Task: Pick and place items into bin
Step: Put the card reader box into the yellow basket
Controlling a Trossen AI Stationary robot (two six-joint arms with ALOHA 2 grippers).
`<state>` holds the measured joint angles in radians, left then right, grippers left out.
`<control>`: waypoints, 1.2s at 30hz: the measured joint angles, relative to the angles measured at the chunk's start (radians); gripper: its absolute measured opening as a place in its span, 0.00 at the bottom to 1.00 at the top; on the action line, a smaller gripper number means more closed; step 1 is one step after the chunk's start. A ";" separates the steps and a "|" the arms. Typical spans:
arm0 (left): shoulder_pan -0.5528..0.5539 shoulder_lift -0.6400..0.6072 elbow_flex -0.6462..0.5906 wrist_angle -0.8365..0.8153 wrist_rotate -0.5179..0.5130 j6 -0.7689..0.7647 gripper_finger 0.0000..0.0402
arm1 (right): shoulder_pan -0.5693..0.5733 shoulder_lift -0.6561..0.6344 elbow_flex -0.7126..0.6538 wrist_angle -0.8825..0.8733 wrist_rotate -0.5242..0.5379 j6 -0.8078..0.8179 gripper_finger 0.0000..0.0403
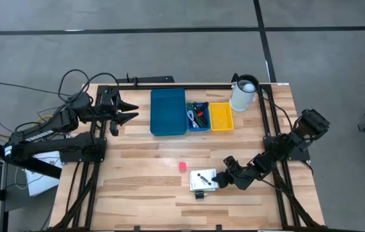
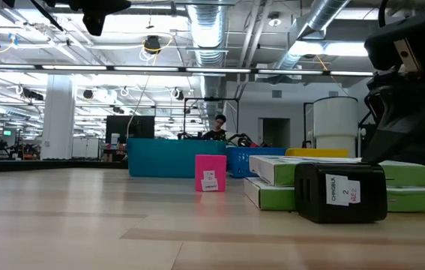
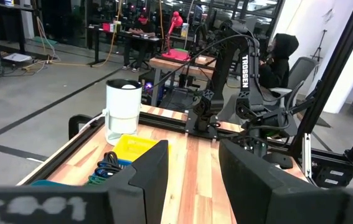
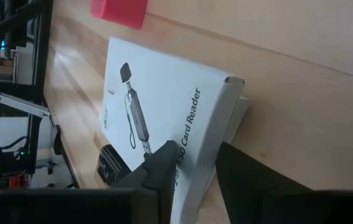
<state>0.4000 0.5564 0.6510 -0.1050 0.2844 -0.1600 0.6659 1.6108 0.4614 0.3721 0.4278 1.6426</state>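
My right gripper (image 1: 218, 181) is low at the table's near right, shut on the right edge of a white printed card-reader box (image 1: 202, 180). That box lies on a second green-sided box (image 2: 332, 198). A tiny black block (image 1: 199, 194) stands on the table at the boxes' near side. A tiny pink-red piece (image 1: 182, 166) stands upright to their left. My left gripper (image 1: 128, 110) hovers open beside the left of the blue bin (image 1: 168, 111), touching nothing. Coiled cables lie in a small blue tray (image 1: 198, 116). My right gripper (image 4: 198, 155) pinches the white box by its right edge (image 4: 208, 134), slanting down from the table's right. One finger (image 4: 164, 163) lies on the printed top face and the other (image 4: 241, 174) below the edge. The box's far part rests on the box beneath (image 4: 242, 115).
A yellow tray (image 1: 221, 116) and a white jug (image 1: 243, 94) stand right of the blue trays at the far edge. Black frame rails run along both table sides. Bare wood lies left of the pink piece. A person sits beyond the table in the left wrist view.
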 joint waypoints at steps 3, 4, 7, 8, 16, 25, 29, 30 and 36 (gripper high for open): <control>0.000 0.000 0.000 -0.011 0.000 0.008 0.32 | 0.000 0.000 0.000 0.000 -0.001 -0.002 0.23; 0.000 0.000 0.000 -0.015 0.000 0.008 0.32 | 0.000 0.000 0.000 0.000 -0.002 -0.002 0.23; 0.000 0.000 0.000 -0.019 0.000 0.008 0.32 | 0.001 -0.001 0.001 0.000 -0.003 -0.008 0.22; 0.000 0.000 0.000 -0.019 0.000 0.008 0.32 | 0.002 -0.001 0.001 0.001 -0.004 -0.014 0.21; 0.000 0.000 0.000 -0.019 0.000 0.009 0.32 | 0.005 -0.014 0.001 0.002 -0.012 -0.027 0.18; 0.000 0.000 0.000 -0.018 0.000 0.009 0.32 | 0.007 -0.076 0.001 -0.034 -0.014 -0.059 0.18; 0.000 0.000 0.000 -0.017 -0.002 0.009 0.32 | 0.006 -0.099 0.001 -0.066 -0.011 -0.073 0.18; 0.000 0.000 0.000 -0.017 -0.002 0.009 0.32 | 0.006 -0.105 0.001 -0.076 -0.011 -0.073 0.18; 0.000 0.000 0.000 -0.017 -0.002 0.009 0.32 | 0.006 -0.134 0.001 -0.120 -0.010 -0.079 0.18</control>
<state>0.4000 0.5566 0.6510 -0.1219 0.2825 -0.1513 0.6717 1.4766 0.4625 0.2522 0.4175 1.5639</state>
